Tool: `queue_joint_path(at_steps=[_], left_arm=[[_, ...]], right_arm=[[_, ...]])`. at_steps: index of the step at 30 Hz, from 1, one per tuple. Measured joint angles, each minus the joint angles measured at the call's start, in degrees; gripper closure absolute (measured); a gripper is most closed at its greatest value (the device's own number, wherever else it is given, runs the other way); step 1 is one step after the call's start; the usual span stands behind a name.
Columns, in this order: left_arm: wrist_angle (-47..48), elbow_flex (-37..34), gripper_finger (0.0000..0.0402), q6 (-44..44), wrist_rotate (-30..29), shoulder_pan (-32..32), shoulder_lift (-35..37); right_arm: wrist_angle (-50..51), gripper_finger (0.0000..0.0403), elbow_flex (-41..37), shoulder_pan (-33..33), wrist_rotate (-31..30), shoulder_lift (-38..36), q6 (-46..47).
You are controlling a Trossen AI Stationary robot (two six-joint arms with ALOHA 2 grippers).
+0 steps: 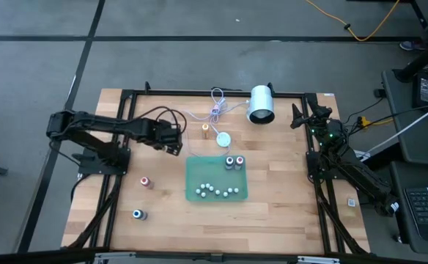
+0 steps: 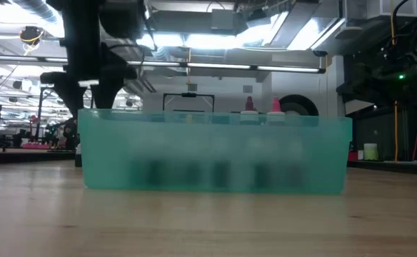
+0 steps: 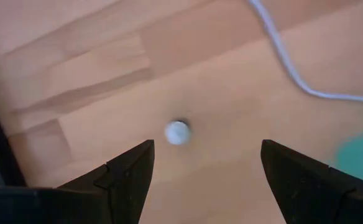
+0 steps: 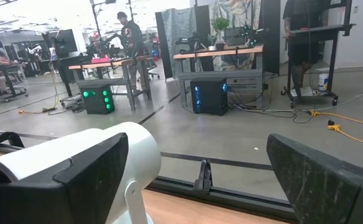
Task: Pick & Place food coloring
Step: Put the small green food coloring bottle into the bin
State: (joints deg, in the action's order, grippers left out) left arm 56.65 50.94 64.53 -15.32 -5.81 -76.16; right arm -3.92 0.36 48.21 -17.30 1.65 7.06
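The food coloring bottles are scattered. Two with red tops (image 1: 234, 162) stand in the green tray (image 1: 196, 170), and their tips (image 2: 262, 106) show above its rim. An orange one (image 1: 205, 130) stands beyond the tray. A red one (image 1: 146, 182) and a blue one (image 1: 138, 214) stand on the table to the tray's left. My left gripper (image 1: 175, 144) hovers open to the left of the tray's far left corner and the orange bottle. In its wrist view (image 3: 206, 149) a small white-tipped bottle (image 3: 177, 132) shows from above between the fingers; its colour cannot be told. My right gripper (image 1: 297, 117) waits open at the far right.
A large white cylinder (image 1: 261, 104) lies at the far edge, in front of my right gripper (image 4: 197, 146). A white disc (image 1: 223, 138) on a thin cable (image 3: 287, 59) lies by the orange bottle. Several small white pieces (image 1: 215, 191) sit along the tray's near side.
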Motion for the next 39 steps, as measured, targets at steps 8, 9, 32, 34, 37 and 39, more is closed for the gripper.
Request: queue_joint_path(at_steps=[8, 9, 32, 34, 37, 39], left_arm=[[-2.39, -4.40, 0.0116, -1.63, 1.49, -7.47, -0.18], [-2.94, -4.94, 0.0116, -1.72, 1.80, -7.80, -0.19], [-8.71, -8.48, 0.0153, 0.16, 3.54, -6.97, -5.64], [-8.71, -8.48, 0.0175, 0.22, 3.55, -6.99, -5.64], [-8.72, -8.48, 0.0211, -0.17, 3.55, -6.95, -5.64], [-8.73, -8.48, 0.0234, -0.73, 3.73, -6.95, -5.64]], right_arm=[[0.00, 0.0019, 0.00, 0.00, 0.00, 0.00, -0.01], [0.00, 0.0019, 0.00, 0.00, 0.00, 0.00, 0.00], [0.00, 0.0019, 0.00, 0.00, 0.00, 0.00, -0.01], [0.00, 0.0019, 0.00, 0.00, 0.00, 0.00, -0.01], [0.00, 0.0019, 0.00, 0.00, 0.00, 0.00, 0.00], [0.00, 0.0019, 0.00, 0.00, 0.00, 0.00, 0.01]])
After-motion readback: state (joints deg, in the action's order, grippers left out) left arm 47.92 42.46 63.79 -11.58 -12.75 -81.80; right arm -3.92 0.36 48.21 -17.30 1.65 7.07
